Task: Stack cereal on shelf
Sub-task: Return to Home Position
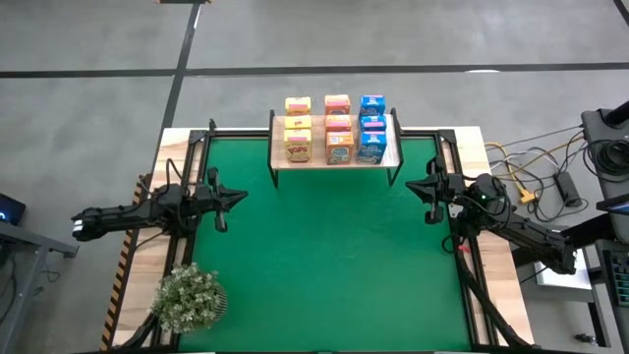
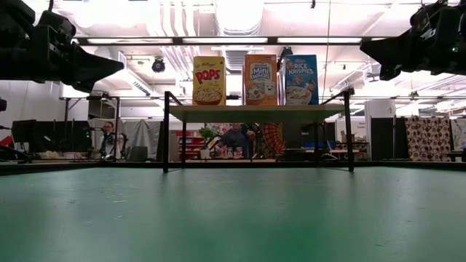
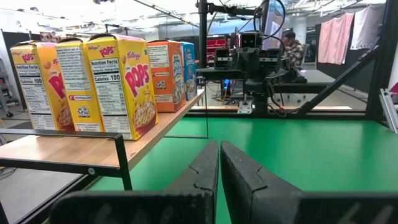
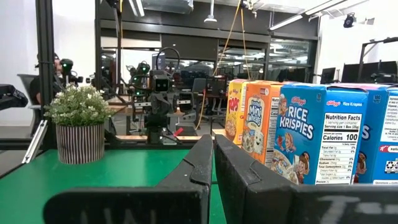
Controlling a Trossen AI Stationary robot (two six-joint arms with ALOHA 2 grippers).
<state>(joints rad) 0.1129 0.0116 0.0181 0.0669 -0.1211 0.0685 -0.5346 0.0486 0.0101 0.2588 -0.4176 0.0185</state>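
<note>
The cereal boxes stand upright on the light-wood shelf at the far middle of the green mat. They form three rows: yellow, orange and blue. The low view shows the front boxes, yellow, orange and blue, on the plank, which rests on thin black legs. My left gripper hovers shut at the mat's left side, pointing level toward the right. My right gripper hovers shut at the mat's right side, beside the shelf's right end. Neither holds anything.
A bushy potted plant in a striped pot stands at the near left corner. Black frame rails run along the mat's left, right and far sides. Cables lie beyond the right edge. The green mat stretches in front of the shelf.
</note>
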